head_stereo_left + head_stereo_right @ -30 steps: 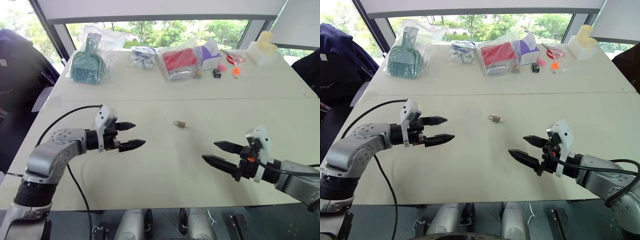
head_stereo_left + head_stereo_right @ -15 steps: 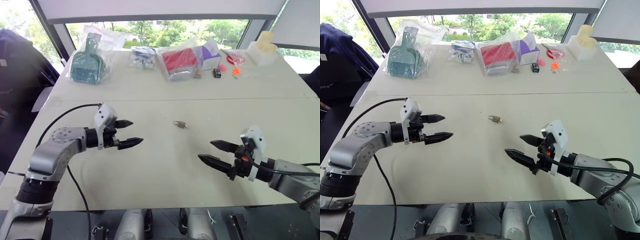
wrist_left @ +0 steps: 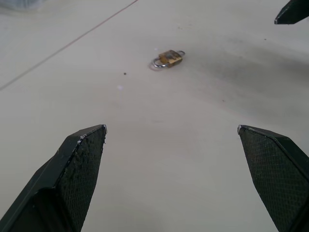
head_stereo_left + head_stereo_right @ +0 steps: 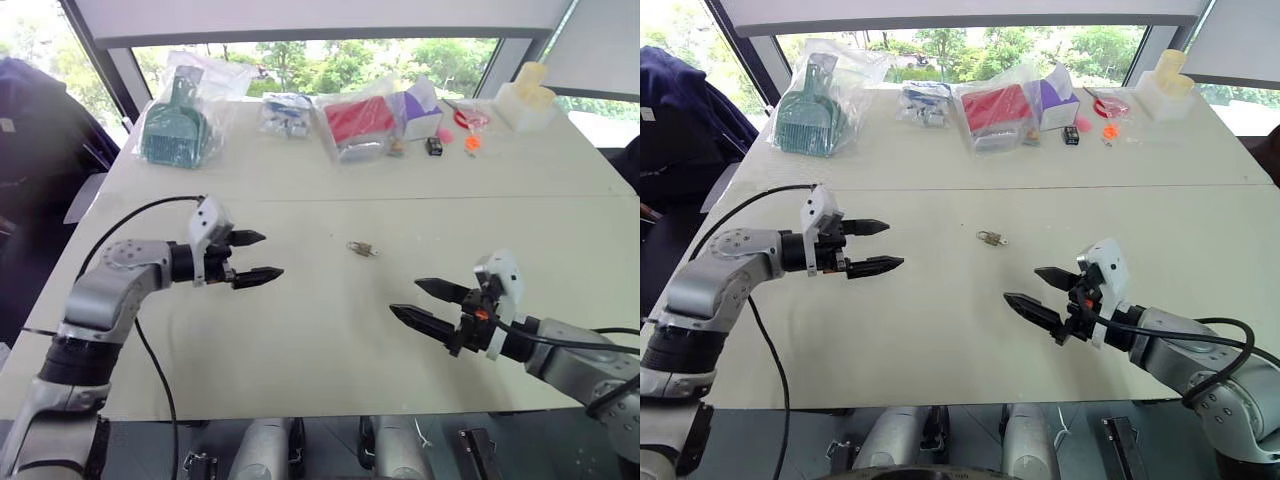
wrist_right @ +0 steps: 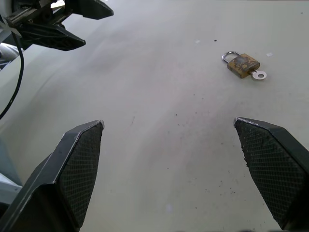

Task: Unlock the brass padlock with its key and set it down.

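Observation:
The brass padlock [image 4: 360, 248] lies flat in the middle of the white table [image 4: 320, 330], its thin silvery shackle closed. A small silver key [image 5: 259, 75] sticks out of the padlock's [image 5: 243, 65] bottom end. My left gripper [image 4: 256, 256] hovers to the padlock's left, fingers wide open and empty. In the left wrist view the padlock [image 3: 169, 58] lies ahead of the spread fingers. My right gripper [image 4: 424, 305] hovers nearer the front edge, to the padlock's right, also open and empty.
Along the table's far side lie bagged items: a teal object [image 4: 175, 128], a small clear bag [image 4: 287, 113], a red pack [image 4: 358, 122], a purple box [image 4: 418, 108], a small black box [image 4: 433, 146], orange pieces [image 4: 470, 142] and a cream block [image 4: 527, 98].
My left gripper has moved a little forward and rolled slightly. The right gripper has moved a little to the left. Both stay open; the padlock has not moved.

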`<state>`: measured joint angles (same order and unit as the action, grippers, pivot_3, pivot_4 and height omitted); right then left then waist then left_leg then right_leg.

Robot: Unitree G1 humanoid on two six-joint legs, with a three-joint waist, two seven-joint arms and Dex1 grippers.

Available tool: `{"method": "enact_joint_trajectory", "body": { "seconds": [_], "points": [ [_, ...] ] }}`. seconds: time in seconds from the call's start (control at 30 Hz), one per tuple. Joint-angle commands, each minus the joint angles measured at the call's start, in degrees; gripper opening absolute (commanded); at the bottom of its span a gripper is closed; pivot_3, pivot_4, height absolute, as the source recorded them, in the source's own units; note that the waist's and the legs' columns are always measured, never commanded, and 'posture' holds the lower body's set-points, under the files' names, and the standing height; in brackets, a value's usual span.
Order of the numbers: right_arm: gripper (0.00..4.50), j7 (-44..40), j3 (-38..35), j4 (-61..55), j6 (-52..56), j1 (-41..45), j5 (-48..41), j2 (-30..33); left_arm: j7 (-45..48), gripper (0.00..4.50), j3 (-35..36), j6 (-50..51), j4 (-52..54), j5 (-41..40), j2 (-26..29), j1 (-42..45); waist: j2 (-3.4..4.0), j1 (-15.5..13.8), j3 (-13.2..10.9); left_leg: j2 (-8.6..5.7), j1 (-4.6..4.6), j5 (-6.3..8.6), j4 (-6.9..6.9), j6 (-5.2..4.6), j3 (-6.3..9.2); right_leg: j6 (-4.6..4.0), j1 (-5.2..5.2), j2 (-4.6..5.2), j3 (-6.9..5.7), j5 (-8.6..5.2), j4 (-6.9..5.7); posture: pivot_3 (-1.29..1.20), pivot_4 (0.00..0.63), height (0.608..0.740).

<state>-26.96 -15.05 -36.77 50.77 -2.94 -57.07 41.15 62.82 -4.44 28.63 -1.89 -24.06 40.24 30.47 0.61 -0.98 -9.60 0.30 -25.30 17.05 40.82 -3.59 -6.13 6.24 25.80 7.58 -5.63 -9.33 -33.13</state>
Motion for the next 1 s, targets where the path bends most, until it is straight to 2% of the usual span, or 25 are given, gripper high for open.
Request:
{"method": "enact_joint_trajectory", "body": {
  "seconds": [0.03, 0.23, 0.4, 0.63, 0.73, 0.87, 1.0],
  "points": [
    [4.47, 2.9, 0.7, -1.3, -0.8, 1.7, 0.6, -1.7, 6.4, 4.5, -3.9, -9.5, -9.9, 4.7, -2.1, 7.1, 0.0, -0.1, 0.0, 0.0, 0.0, 0.0, 0.01, -0.01, 0.0, 0.0, -0.02, 0.0, 0.0, 0.0, 0.0, 0.0, 0.15, 0.735],
    [4.47, 9.6, 1.3, -6.2, -1.2, -2.0, 1.4, -6.0, 15.4, 4.5, -9.5, -29.9, -46.4, 14.1, -14.6, 28.6, -0.11, -1.6, 0.0, -0.05, -0.12, 0.01, 0.09, -0.11, -0.03, 0.01, 0.06, 0.02, -0.02, 0.01, 0.0, 0.0, 0.15, 0.735],
    [4.47, 15.7, -0.9, -13.0, -2.2, -10.3, 1.3, -9.1, 12.9, 4.5, -10.8, -41.4, -66.7, 21.7, -23.7, 37.8, -0.14, -1.3, 0.0, -0.12, -0.17, 0.15, 0.15, -0.37, -0.11, 0.05, 0.02, 0.09, -0.02, 0.03, 0.02, 0.0, 0.15, 0.735],
    [4.47, 25.7, -2.0, -23.0, -7.0, -23.6, -1.3, -11.7, 2.6, 4.5, -10.3, -43.7, -74.9, 29.1, -33.8, 40.9, -0.29, -1.5, -0.1, -0.08, -0.15, 0.21, 0.22, -0.47, -0.05, 0.07, -0.02, 0.1, -0.02, 0.04, 0.02, 0.0, 0.15, 0.735],
    [4.47, 29.6, 1.9, -23.2, -14.9, -29.2, -2.4, -8.2, -2.6, 4.5, -10.2, -42.4, -76.1, 32.2, -36.8, 40.9, -0.36, -1.3, -0.1, -0.08, -0.1, 0.21, 0.26, -0.47, -0.02, 0.07, -0.12, 0.11, -0.02, 0.03, 0.09, 0.0, 0.15, 0.735],
    [4.47, 34.5, 9.6, -23.2, -28.4, -36.9, 0.5, -2.8, -7.8, 4.5, -10.8, -38.9, -77.1, 36.3, -39.5, 39.8, -0.4, -1.2, -0.1, -0.05, -0.04, 0.22, 0.21, -0.48, -0.02, 0.12, -0.13, 0.09, -0.02, 0.0, 0.1, 0.0, 0.15, 0.735],
    [4.47, 39.0, 15.8, -23.2, -38.8, -40.9, 4.5, 1.5, -3.1, 4.5, -10.9, -36.0, -77.2, 37.6, -40.3, 39.4, -0.54, -1.3, 0.0, -0.02, 0.15, 0.22, 0.23, -0.47, -0.01, 0.1, -0.35, 0.07, -0.04, -0.02, 0.1, 0.0, 0.15, 0.735]
  ]
}}
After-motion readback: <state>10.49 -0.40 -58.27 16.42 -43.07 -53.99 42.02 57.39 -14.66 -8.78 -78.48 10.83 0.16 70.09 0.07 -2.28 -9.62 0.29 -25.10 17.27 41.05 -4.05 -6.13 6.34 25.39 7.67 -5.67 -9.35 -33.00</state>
